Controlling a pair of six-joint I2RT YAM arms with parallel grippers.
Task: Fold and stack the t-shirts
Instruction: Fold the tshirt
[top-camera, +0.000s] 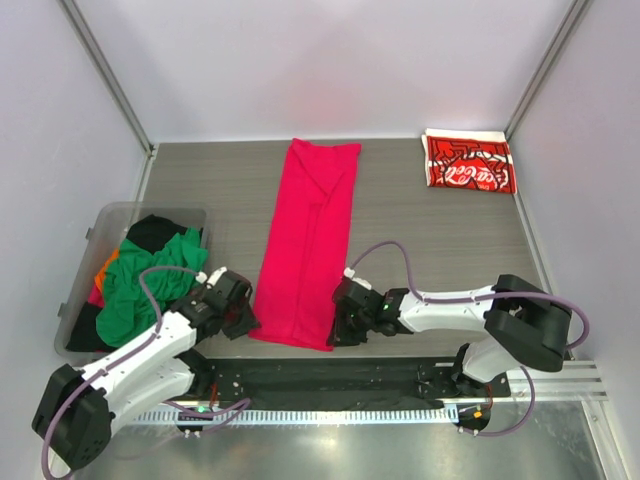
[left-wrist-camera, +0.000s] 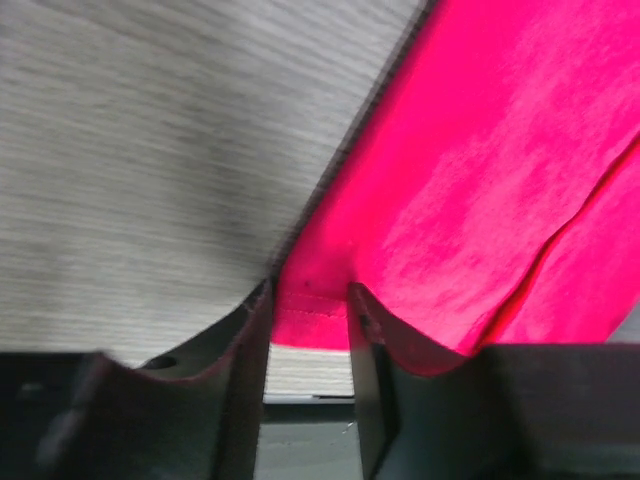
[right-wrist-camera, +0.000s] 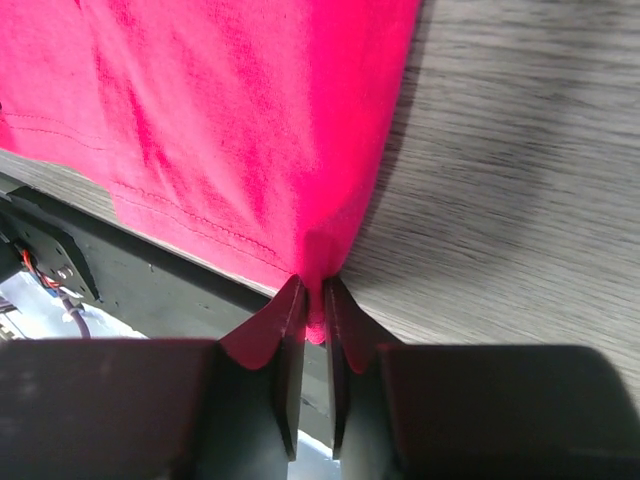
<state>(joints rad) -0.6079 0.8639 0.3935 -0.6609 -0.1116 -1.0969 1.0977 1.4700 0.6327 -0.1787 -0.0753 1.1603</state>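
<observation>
Pinching the near right corner of the crimson-pink t-shirt (top-camera: 310, 240), the right gripper (right-wrist-camera: 313, 300) is clamped on cloth, clear only in its wrist view. The left gripper (left-wrist-camera: 307, 330) straddles the shirt's near left hem, jaws narrowly apart. Overhead, the shirt lies in a long strip.

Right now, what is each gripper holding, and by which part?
Right gripper pinches the crimson-pink t-shirt at its near hem's right corner. Left gripper straddles the left corner, jaws apart, apparently not clamped.
</observation>
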